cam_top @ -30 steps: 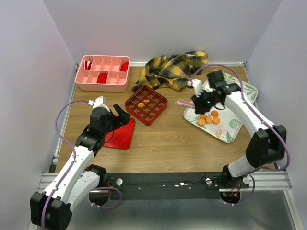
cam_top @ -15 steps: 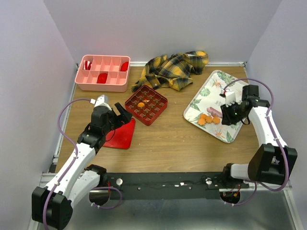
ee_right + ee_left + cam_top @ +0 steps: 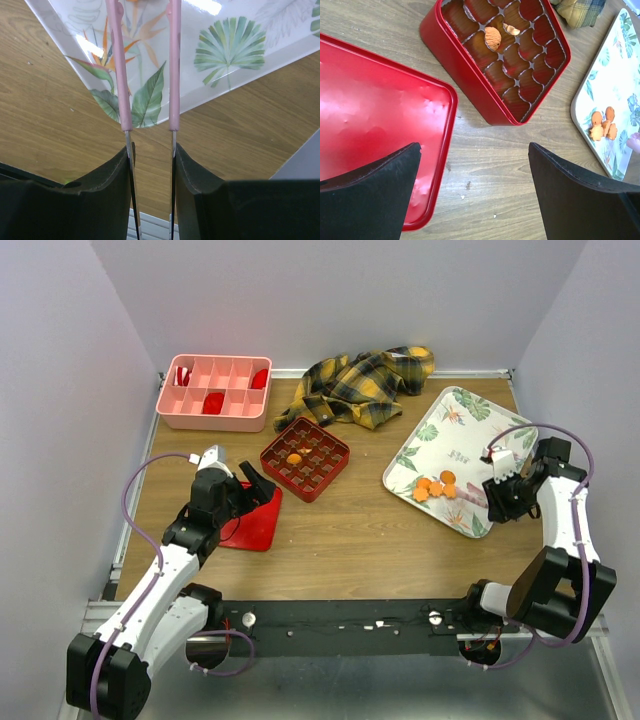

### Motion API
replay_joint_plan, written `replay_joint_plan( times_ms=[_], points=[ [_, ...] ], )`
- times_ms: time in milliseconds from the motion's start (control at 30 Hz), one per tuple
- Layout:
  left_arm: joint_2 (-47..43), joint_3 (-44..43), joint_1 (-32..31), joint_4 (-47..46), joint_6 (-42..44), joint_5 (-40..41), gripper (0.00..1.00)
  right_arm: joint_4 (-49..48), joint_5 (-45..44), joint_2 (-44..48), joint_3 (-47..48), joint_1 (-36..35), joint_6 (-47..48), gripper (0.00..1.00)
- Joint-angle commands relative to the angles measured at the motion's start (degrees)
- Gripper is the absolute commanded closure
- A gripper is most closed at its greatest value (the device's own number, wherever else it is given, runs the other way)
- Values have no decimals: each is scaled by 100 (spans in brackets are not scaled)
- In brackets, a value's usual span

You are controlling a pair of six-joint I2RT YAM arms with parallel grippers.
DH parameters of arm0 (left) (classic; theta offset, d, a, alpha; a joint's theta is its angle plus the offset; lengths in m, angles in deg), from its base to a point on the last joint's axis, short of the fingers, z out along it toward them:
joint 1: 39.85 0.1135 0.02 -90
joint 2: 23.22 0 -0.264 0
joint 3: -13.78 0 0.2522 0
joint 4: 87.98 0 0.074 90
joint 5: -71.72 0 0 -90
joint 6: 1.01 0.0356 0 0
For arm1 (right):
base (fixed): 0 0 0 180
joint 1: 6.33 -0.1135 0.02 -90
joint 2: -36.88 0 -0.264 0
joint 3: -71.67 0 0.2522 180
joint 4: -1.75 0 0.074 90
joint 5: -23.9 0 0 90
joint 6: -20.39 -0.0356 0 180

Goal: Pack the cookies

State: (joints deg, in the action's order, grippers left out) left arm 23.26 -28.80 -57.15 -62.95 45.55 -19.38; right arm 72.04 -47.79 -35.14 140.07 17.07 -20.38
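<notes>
Several small orange cookies (image 3: 436, 486) lie in a cluster on the leaf-print tray (image 3: 470, 420), also visible as cookies (image 3: 602, 125) in the left wrist view. One cookie (image 3: 294, 458) sits in a cell of the red gridded box (image 3: 330, 480). My right gripper (image 3: 497, 490) is shut on pink tongs (image 3: 119, 75), whose two arms are slightly apart and reach over the tray's near corner (image 3: 235, 60). Nothing shows between the tong arms. My left gripper (image 3: 255, 483) is open above the edge of the red lid (image 3: 255, 525), holding nothing.
A pink compartment bin (image 3: 210, 422) holding dark-red pieces stands at the back left. A yellow plaid cloth (image 3: 365, 380) is bunched at the back centre. The red lid (image 3: 370, 110) lies flat beside the box wall (image 3: 455, 55).
My right arm swung to the front and to the right, from beside the cookies to the tray's near right corner, carrying the tongs. The tong arms spread slightly. The left arm barely moved.
</notes>
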Motion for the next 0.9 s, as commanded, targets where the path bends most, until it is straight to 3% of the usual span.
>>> replay_joint_plan(
  times_ms=[0,867],
  points=[
    [-139,78,34,-107,-24,-127,1,69,-125,-21,-163,51,236,56],
    [-148,69,34,-98,-50,-127,1,-784,-415,-689,-243,-257,306,53]
  ],
)
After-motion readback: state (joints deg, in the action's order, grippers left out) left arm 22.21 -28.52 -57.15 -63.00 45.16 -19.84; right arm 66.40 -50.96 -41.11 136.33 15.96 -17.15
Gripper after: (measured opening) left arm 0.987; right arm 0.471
